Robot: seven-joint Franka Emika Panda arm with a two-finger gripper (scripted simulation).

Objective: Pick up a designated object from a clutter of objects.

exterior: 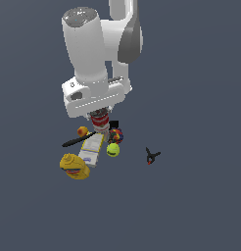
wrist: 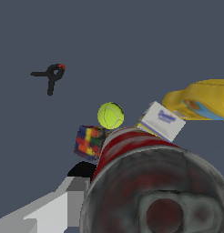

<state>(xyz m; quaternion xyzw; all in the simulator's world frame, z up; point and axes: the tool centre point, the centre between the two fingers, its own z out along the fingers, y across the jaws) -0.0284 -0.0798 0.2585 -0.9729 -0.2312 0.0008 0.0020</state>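
Exterior view: claw [exterior: 100, 119] clamped on 1 red-white can [exterior: 98, 119]; 1 ball [exterior: 112, 150], 1 clamp [exterior: 151, 156].

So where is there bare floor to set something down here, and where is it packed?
Bare ground lies on the exterior view's right, beyond the black clamp, and all along the bottom, below the mustard bottle. It is crowded under the gripper: red and white can, white box, black spatula, orange fruit, multicoloured cube and yellow-green ball sit close together.
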